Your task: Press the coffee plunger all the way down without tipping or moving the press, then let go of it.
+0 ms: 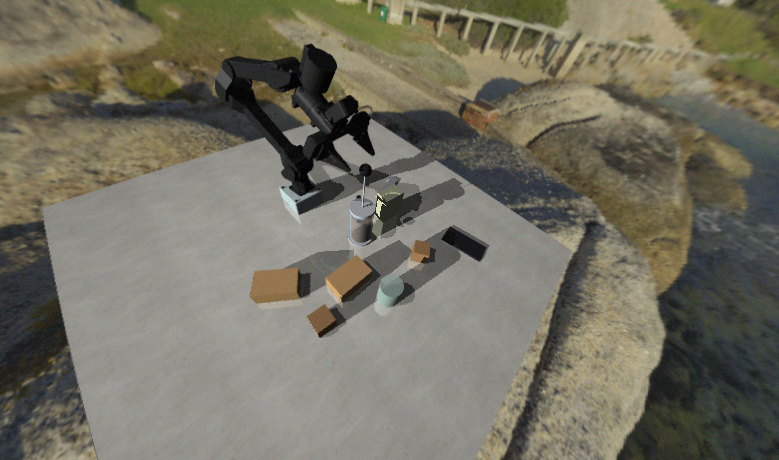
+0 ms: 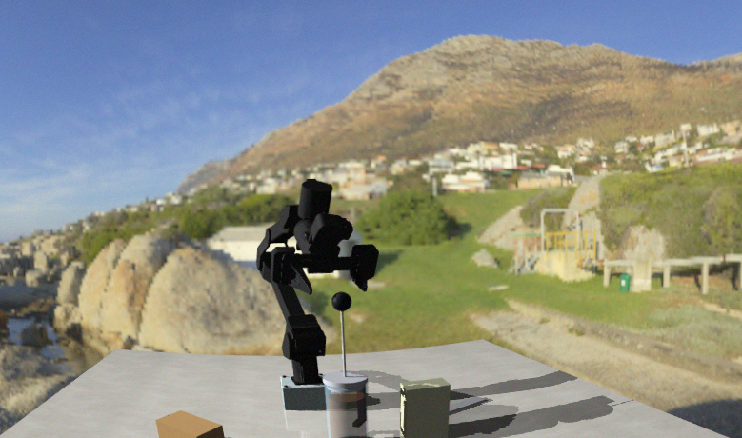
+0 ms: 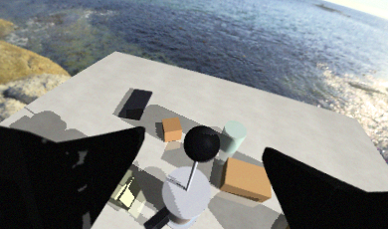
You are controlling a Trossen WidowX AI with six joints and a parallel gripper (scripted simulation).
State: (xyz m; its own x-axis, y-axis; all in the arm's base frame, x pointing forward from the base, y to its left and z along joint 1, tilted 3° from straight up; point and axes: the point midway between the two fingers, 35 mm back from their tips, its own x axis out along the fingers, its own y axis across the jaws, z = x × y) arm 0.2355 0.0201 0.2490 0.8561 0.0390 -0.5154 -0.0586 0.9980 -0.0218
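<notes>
I am matte black all over, a slim jointed arm (image 1: 266,122) of blocky links with a fat cylinder at my wrist, pointed wedge-shaped fingers (image 1: 362,137), and a pale blue-grey box base (image 1: 299,201).

Colours here: grey table (image 1: 152,320), all-black arm (image 1: 278,131). The coffee press (image 1: 361,221) has a black knob (image 1: 365,169), pale grey lid and dark brown fill. Beside it an olive-green box (image 1: 389,204); nearer, tan-brown boxes (image 1: 274,285), a mint cylinder (image 1: 390,290) and a black slab (image 1: 464,242).
</notes>
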